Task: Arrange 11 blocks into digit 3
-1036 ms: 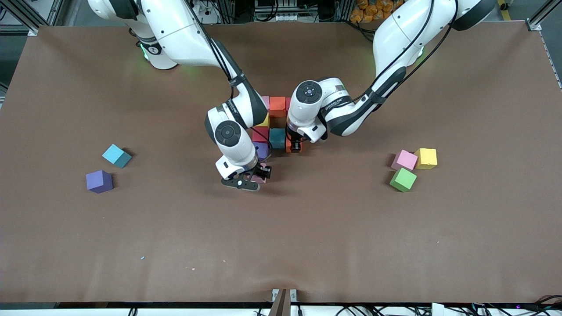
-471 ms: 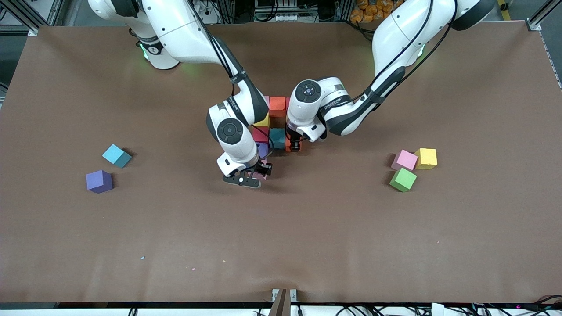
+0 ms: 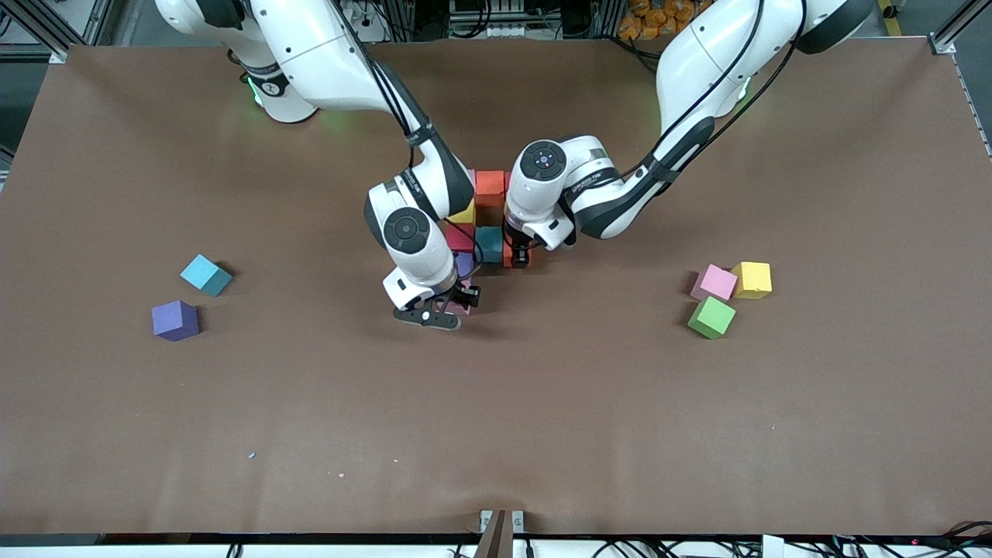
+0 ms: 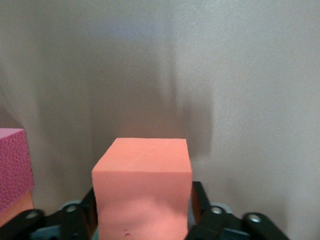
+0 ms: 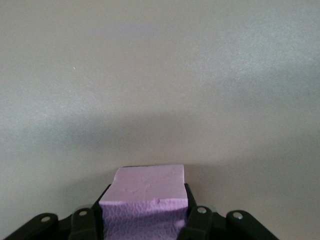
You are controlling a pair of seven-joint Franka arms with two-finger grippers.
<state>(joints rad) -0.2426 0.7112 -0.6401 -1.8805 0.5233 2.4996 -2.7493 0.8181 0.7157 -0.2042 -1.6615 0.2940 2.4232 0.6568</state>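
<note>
A: So why are both arms crowding mid-desk?

B: Building the digit 3 (image 3: pixel 479 225). Left gripper (image 3: pixel 518 254) brackets an orange block (image 4: pixel 142 192), grip uncertain; right gripper (image 3: pixel 457 301) clenches a pink block (image 5: pixel 145 202) at the figure's near edge.

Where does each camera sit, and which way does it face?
Front view: high across the table, facing both arms' bases; shows both arms, the block figure and loose blocks.
Left wrist view: on the left arm, looking past the left gripper at an orange block.
Right wrist view: on the right arm, looking past the right gripper at a pink block.
Shared: the orange block shows in front and left wrist views.
</note>
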